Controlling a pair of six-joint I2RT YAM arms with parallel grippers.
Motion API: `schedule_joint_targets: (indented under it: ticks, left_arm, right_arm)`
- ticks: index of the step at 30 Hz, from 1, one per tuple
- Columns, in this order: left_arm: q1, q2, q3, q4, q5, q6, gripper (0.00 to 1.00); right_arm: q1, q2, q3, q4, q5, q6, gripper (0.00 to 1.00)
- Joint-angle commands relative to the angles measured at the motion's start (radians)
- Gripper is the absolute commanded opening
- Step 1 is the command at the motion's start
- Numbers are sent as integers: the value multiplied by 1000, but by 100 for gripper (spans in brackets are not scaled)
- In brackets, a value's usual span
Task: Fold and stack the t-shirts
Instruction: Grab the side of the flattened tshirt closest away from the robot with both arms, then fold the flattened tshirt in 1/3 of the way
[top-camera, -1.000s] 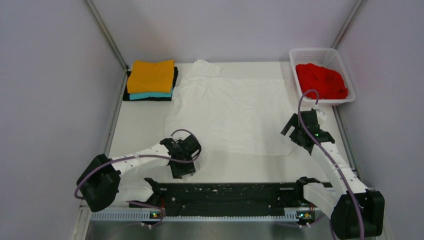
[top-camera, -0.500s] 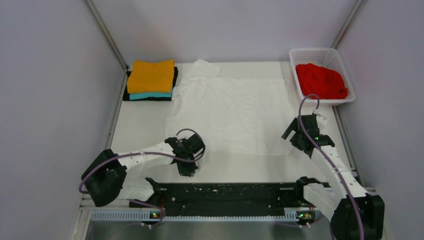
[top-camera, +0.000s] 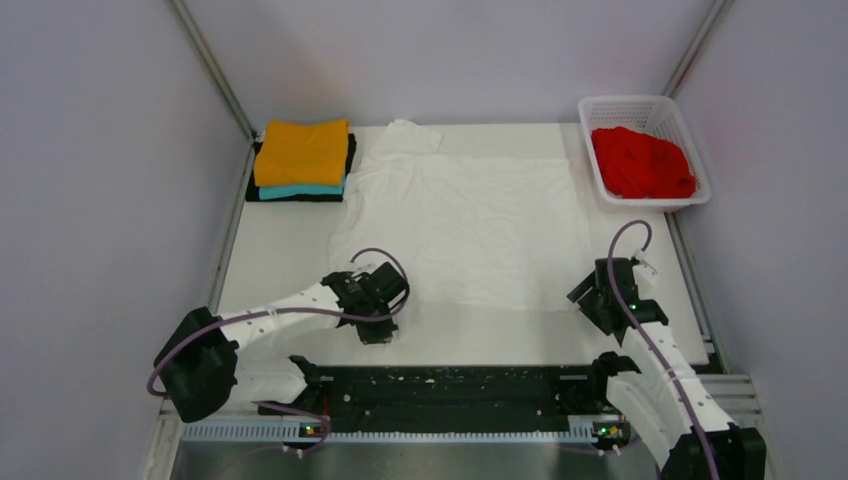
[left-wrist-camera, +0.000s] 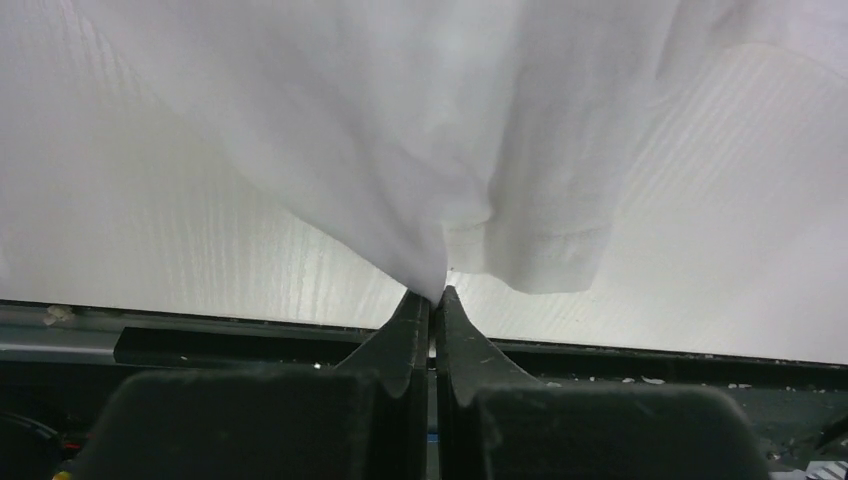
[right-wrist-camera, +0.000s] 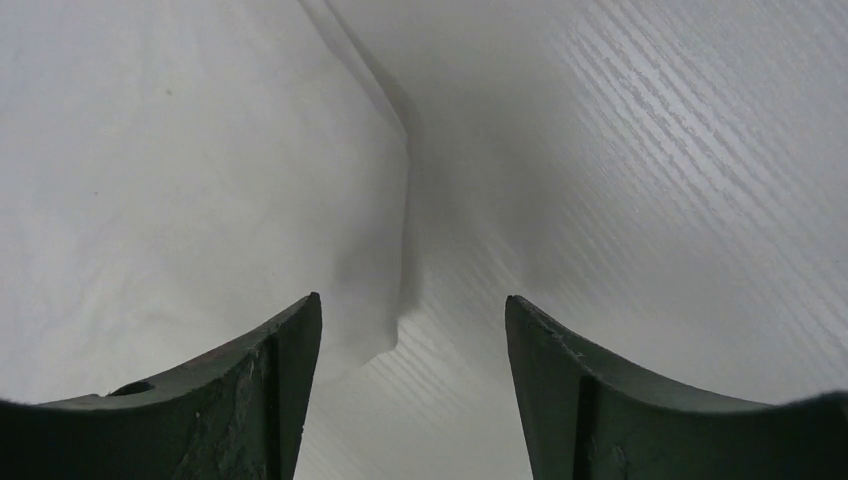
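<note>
Pinching the near left hem of the white shirt (top-camera: 470, 225) in the left claw (left-wrist-camera: 434, 296). Holding the right claw (right-wrist-camera: 412, 306) wide over the near right edge, on the tabletop (top-camera: 280, 250).

A spread t-shirt (top-camera: 470, 225) is laid in the middle of the table (top-camera: 272, 268). Folded t-shirts (top-camera: 302, 158) are stacked at the far left. Another t-shirt (top-camera: 642, 162) is kept in a basket (top-camera: 630, 99) at the far right.

Bright, diffuse light. The white t-shirt (top-camera: 470, 230) looks washed out, low in contrast; a soft grey shadow lies beside its edge in the right wrist view.
</note>
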Motion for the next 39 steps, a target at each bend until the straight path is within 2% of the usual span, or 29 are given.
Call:
schedule_joint_targets:
  ticks: [1,10,13,15,17,31,39]
  left_arm:
    - [-4,-41,48,-1,-22,11,0]
    - [10,-49,101,-34,-74,32,0]
    - [19,-67,111,-34,-95,42,0]
    - [30,-78,119,-24,-108,55,0]
    - [49,-86,134,-3,-111,78,0]
    - [267,-14,306,213,-57,319,0]
    - [361,130,468,213,-73,443,0]
  right_arm:
    - [-10,-42,-44,51,-49,78,62]
    - [-10,15,-67,120,-39,92,28]
    - [-10,37,-67,164,-27,80,21]
    - [-10,58,-59,193,-30,68,13]
    - [-10,82,-36,203,-34,42,1]
    - [-10,209,156,199,-77,-146,0]
    - [-10,374,313,208,-62,-200,0]
